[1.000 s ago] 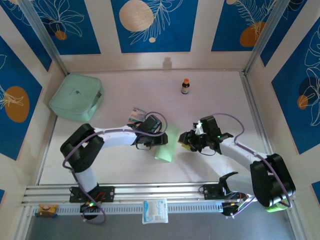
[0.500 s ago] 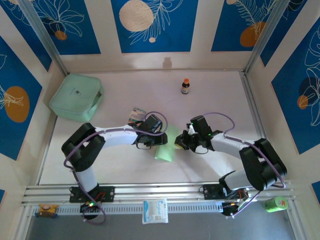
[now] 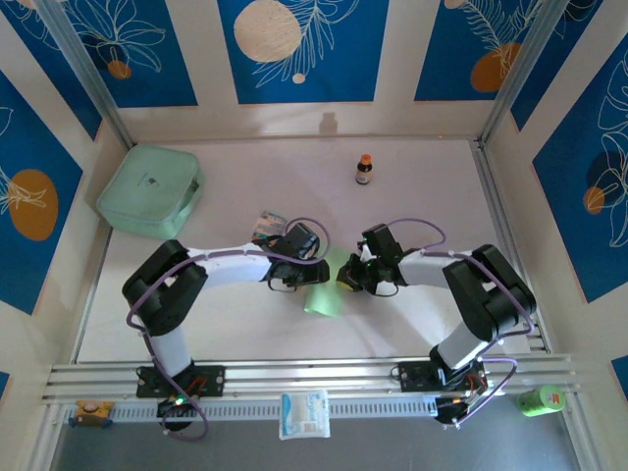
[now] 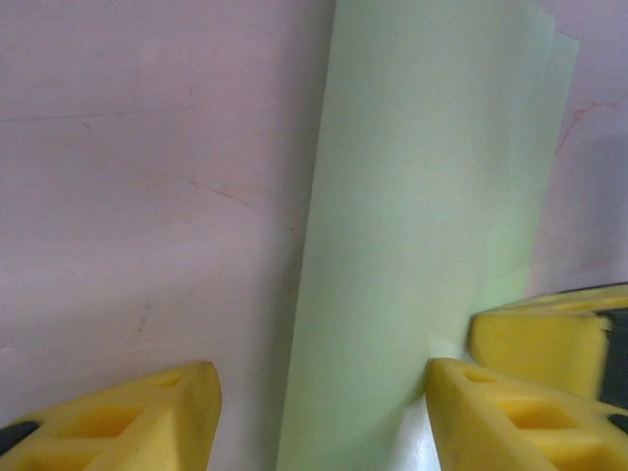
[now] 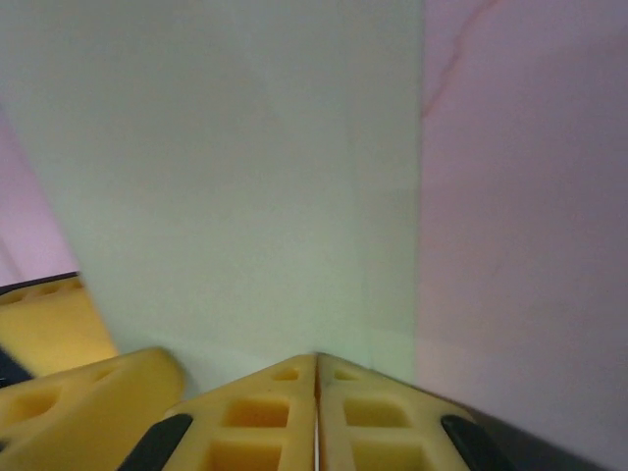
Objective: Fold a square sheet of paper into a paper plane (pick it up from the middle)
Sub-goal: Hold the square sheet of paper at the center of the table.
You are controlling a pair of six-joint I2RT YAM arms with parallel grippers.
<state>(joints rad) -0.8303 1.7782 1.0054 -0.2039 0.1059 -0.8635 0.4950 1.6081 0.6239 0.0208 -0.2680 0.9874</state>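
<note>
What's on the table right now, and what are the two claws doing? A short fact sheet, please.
Paper: pale green sheet, folded over, flat mid-table
Left claw: open, straddling the sheet's edge
Right claw: shut, tips at the sheet, facing the left claw
Also there: mint-green box, small bottle, striped packet

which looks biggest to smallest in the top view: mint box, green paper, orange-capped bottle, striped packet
1. mint box
2. green paper, though partly covered
3. orange-capped bottle and striped packet: they look alike and the packet is partly hidden, so unranked
</note>
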